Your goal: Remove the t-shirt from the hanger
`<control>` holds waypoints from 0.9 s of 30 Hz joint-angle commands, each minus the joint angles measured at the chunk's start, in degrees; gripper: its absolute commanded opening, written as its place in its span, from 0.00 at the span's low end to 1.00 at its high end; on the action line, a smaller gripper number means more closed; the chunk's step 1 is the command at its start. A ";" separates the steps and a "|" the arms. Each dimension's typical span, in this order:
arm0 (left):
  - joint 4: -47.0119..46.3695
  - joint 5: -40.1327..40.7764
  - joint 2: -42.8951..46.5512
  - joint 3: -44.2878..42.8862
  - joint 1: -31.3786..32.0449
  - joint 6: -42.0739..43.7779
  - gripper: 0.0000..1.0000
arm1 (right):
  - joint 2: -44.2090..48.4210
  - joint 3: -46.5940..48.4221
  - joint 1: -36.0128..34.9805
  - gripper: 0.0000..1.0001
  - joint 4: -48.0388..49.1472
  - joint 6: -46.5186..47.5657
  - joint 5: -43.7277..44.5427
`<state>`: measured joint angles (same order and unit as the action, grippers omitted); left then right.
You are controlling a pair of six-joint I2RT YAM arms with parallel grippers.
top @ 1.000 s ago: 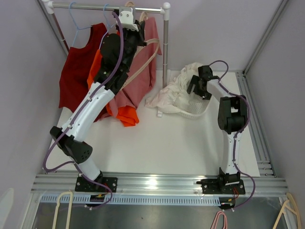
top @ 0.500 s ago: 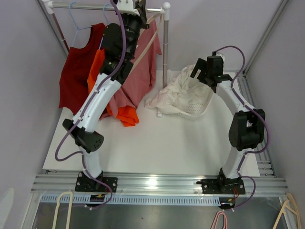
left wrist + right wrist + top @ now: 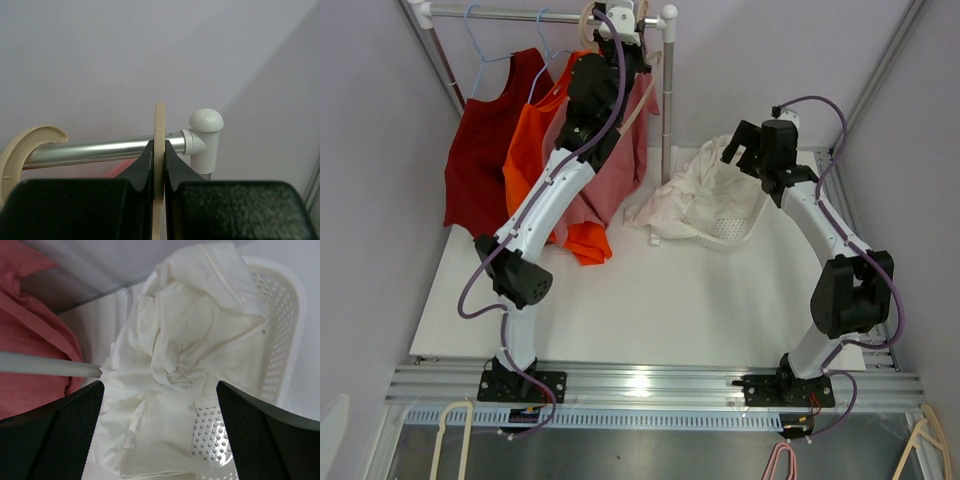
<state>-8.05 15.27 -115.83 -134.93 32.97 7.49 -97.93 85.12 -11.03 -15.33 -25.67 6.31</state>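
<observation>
Top external, white table (image 3: 670,300), lilac walls (image 3: 770,50), left jaws clamping hanger (image 3: 160,125), right jaws open

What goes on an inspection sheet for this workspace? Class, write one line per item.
Surface: white table, basket at far right.
Job's things: white t-shirt in the basket, empty cream hanger in the left gripper.
Clutter: red garment, orange garment, pink garment.
Grippers: left gripper pinches the hanger; right gripper open above the t-shirt.
Cables: purple cables loop along both arms.
Surroundings: lilac walls; spare hangers below the near edge.
</observation>
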 commanded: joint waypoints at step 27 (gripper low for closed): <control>-1.53 -1.64 -1.59 -5.07 -1.95 0.25 0.30 | 5.03 -2.24 0.13 1.00 3.82 0.45 -1.91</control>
<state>-8.10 14.72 -116.73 -136.57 31.48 8.45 -95.88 83.24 -11.03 -13.34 -25.67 4.86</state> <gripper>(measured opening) 0.295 0.993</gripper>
